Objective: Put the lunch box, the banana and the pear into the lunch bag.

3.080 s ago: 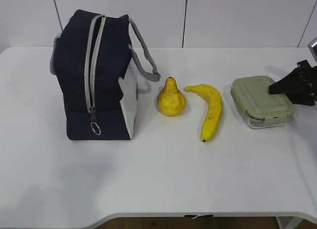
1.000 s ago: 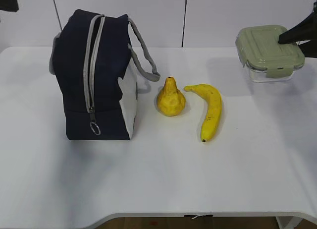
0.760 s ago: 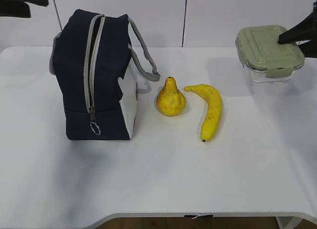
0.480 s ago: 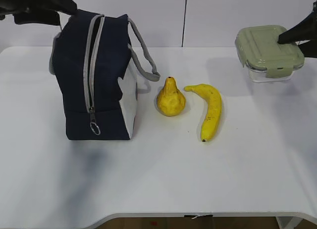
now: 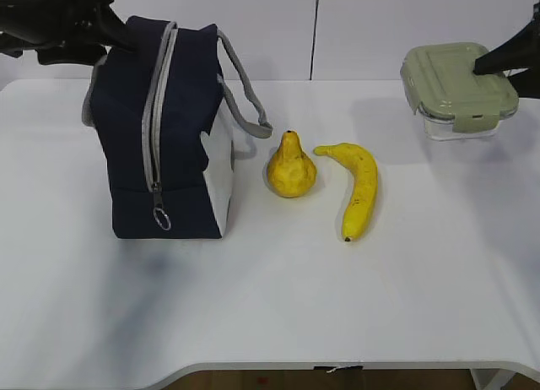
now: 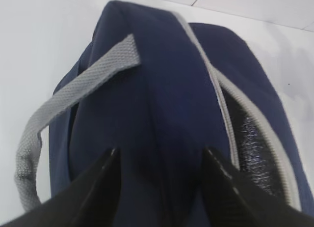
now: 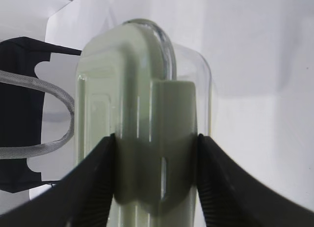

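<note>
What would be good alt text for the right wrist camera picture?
The right gripper clamps a clear rectangular lunch box with a pale sage-green clip-on lid, lifted above the white table. The navy-blue fabric lunch bag with grey strap handles sits at left.

White table [image 5: 270, 314] with rounded front edge, pale panelled wall [image 5: 380, 27] behind, soft even light

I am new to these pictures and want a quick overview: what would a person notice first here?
The lunch box hangs in the air at the right, clamped in the right gripper. At the left stands the big dark blue lunch bag, with the left gripper at its top. Between them, the pear and banana lie on the white table.
</note>
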